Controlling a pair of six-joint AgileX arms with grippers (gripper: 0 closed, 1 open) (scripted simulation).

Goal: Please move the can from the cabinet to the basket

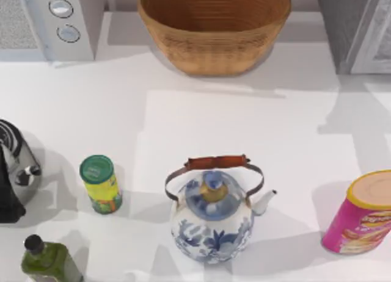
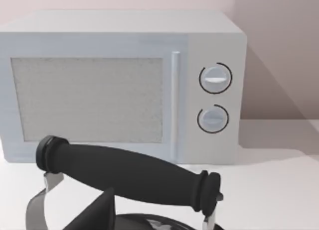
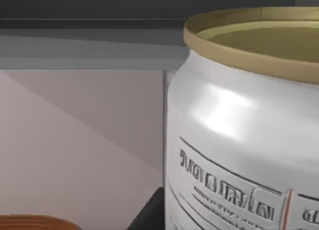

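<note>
Whether the jaws of either arm stand apart or together cannot be told. Right in front of the right arm's jaws stands the slim silver-white can (image 3: 239, 140) with a gold rim and red marking, close before the wrist camera. The woven tan wicker basket (image 1: 214, 44) sits at the table's far edge, left of the grey-sided cabinet (image 1: 357, 28).

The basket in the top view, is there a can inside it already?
No, the basket at the table's far edge shows bare woven wicker inside, with no can in it.
</note>
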